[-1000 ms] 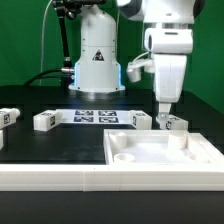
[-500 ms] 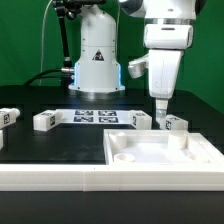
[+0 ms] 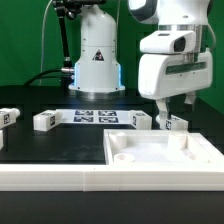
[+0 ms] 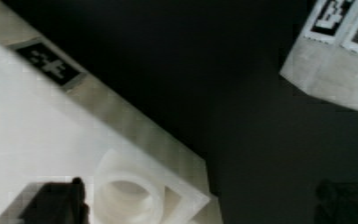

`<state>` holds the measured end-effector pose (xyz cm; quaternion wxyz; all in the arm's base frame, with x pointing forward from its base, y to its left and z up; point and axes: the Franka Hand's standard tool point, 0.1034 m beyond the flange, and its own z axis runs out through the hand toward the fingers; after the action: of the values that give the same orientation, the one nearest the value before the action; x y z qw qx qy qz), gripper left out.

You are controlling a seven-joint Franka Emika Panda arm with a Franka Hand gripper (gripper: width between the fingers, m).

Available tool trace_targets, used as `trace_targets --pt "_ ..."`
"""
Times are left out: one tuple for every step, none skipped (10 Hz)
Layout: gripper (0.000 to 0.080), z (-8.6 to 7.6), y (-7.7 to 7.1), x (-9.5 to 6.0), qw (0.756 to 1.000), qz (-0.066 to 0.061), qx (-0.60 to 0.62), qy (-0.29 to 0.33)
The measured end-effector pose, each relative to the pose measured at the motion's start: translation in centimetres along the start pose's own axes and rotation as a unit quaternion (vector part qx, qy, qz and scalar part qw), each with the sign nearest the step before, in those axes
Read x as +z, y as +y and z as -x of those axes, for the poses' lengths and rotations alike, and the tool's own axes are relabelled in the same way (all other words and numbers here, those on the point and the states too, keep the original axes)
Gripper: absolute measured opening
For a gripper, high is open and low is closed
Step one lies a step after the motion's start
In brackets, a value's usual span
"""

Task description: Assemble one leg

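Note:
Several small white legs with marker tags lie on the black table: two at the exterior view's left [image 3: 8, 117] [image 3: 44, 121], one by the middle [image 3: 140, 120] and one at the right [image 3: 175, 123]. My gripper [image 3: 163, 108] hangs just above the last one, behind the large flat white tray-like piece [image 3: 165, 150]. It is open and holds nothing. In the wrist view its dark fingers [image 4: 51, 200] stand wide apart over a round corner recess [image 4: 131, 195] of that piece. A tagged white leg [image 4: 336, 40] shows beyond.
The marker board [image 3: 95, 116] lies flat in front of the robot's base [image 3: 97, 60]. A white ledge [image 3: 60, 178] runs along the front edge. A green backdrop stands behind.
The hand has turned about its wrist, now showing its broad side. It stays over the same spot near the two right-hand legs.

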<state>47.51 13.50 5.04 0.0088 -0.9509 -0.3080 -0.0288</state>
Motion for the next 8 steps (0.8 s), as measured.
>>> trace_targets --pt "0.0648 -0.2 -0.2 0.4 0.999 -0.003 0.033 0.010" --pt "0.0648 -0.2 -0.2 0.4 0.998 -0.006 0.059 0.010" --pt "0.0648 -0.3 -0.3 0.5 0.995 -0.010 0.103 0.010" --pt "0.0648 -0.3 -0.5 0.5 0.991 -0.014 0.136 0.010" --pt "0.0648 -0.3 -1.1 0.7 0.989 -0.015 0.149 0.014" --pt "0.0648 0.1 -1.9 0.9 0.989 -0.017 0.144 0.008" --pt "0.0648 0.3 -2.3 1.1 0.990 -0.019 0.140 -0.001" --pt "0.0648 0.3 -2.1 1.0 0.990 -0.018 0.140 0.001"
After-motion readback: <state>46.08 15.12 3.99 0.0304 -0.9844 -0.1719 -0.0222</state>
